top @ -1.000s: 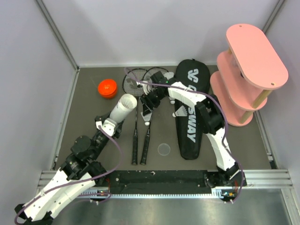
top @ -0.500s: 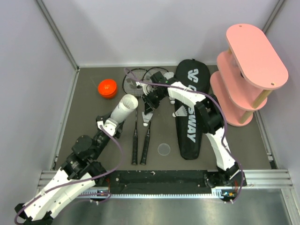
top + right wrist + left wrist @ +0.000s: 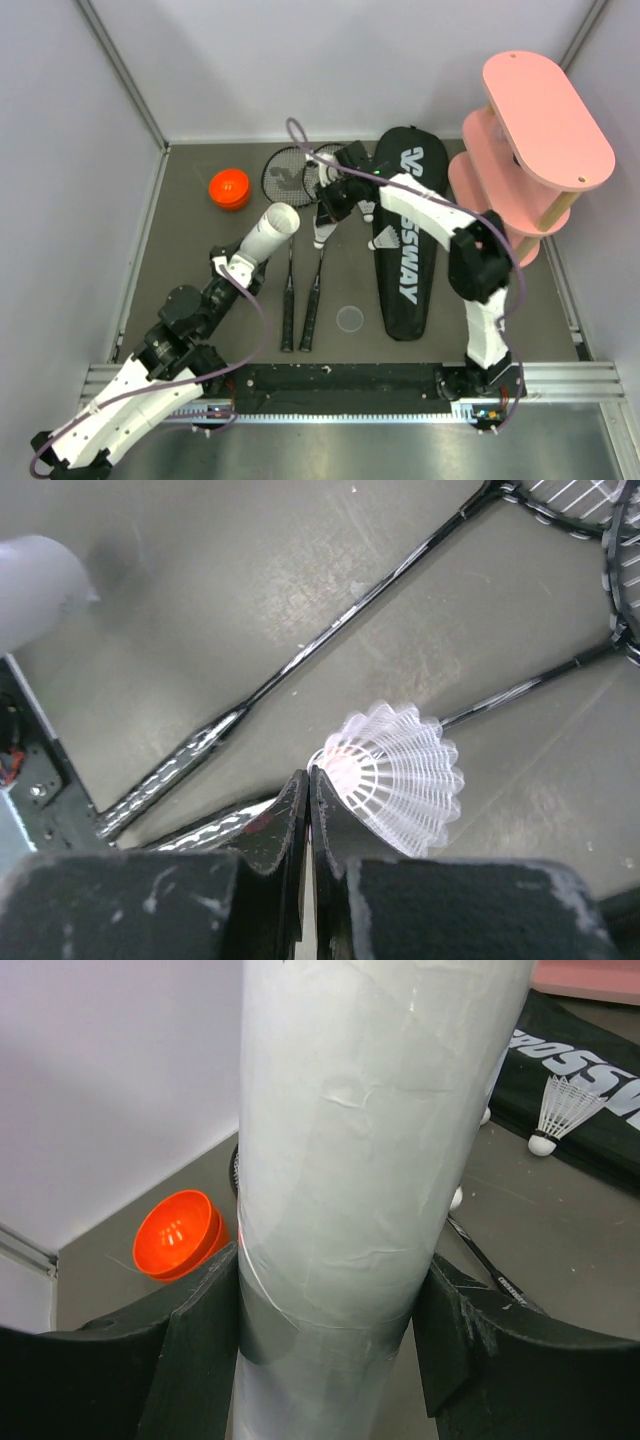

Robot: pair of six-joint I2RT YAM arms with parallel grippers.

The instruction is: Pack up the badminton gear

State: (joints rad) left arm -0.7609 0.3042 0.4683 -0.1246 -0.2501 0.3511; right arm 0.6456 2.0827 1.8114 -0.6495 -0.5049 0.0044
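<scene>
**Entry 1: change noted.** My right tool (image 3: 308, 780) has gone from apart to fully together, pinching the feather rim of one small white feathered shuttlecock (image 3: 395, 770). A second ago that shuttlecock lay on the grey bench (image 3: 190, 245) among the racket shafts. Now it hangs from the tool above them, just toward 12 o'clock of bench centre. I judge the pick made, with delivery to the tube mouth still to do.

**Entry 2: left tool (image 3: 330, 1340).** It is clamped round the long white cylindrical tube (image 3: 265, 232), unchanged. The open mouth is raised toward 1 o'clock, and the tube sits at 9 o'clock of the held shuttlecock.

**Count:**
- Shuttlecocks, three: the held one, a second shuttlecock (image 3: 384, 240) lying on the bag, and a third shuttlecock (image 3: 367, 213) at the bag's 9 o'clock edge, partly hidden by my right arm.
- Black thin-shafted rackets (image 3: 289, 280), two, side by side, heads at 12 o'clock.
- Tube, one.
- Orange round bowls (image 3: 229, 188), stacked, at 10 o'clock.
- Black racket-shaped "CROSSWAY" bag (image 3: 408, 270), one, at 1 o'clock.
- Pink tiered oval shelf (image 3: 545, 120), one, at 2 o'clock, not gear.
</scene>
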